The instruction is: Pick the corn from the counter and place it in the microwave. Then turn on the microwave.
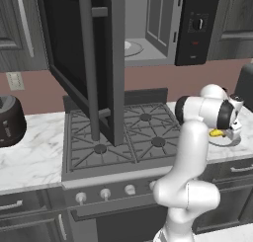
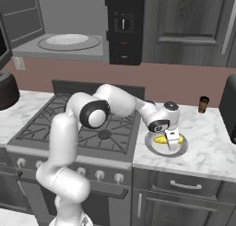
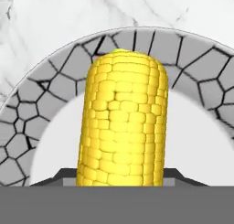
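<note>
Corn: the yellow cob (image 2: 162, 139) lies on a round plate (image 2: 152, 148) with a grey crackle-pattern rim, on the white marble counter (image 2: 207, 146) just right of the gas stove (image 2: 106, 128); in the right base view it sits at about 4 o'clock from picture centre.
Gripper: the gripper (image 2: 172, 145) is down on the plate, astride the cob; in the hand view the corn (image 3: 122, 122) runs straight up toward 12 o'clock, with the two dark finger tips (image 3: 61, 175) flanking its near end at 6 o'clock.
Jaws: narrowed to about the cob's width, closed on the corn as far as the views show; the cob looks not yet lifted off the plate.
Microwave: the black microwave (image 2: 69, 31) hangs above the stove with its door (image 1: 94, 63) swung open; the grey inside with the turntable (image 2: 68, 40) is exposed at 11 o'clock in the right base view, and the control panel with round knob (image 2: 123, 23) is at 12 o'clock.
Done: reach and grasp, judging by the fit of the fingers.
Left: lift the cob, carry it up and left into the cavity, release, shut the door, turn the microwave on.
Nearby: a small brown bottle (image 2: 203, 104) stands at the back of the counter, well apart; a dark toaster (image 1: 10, 120) sits left of the stove.
</note>
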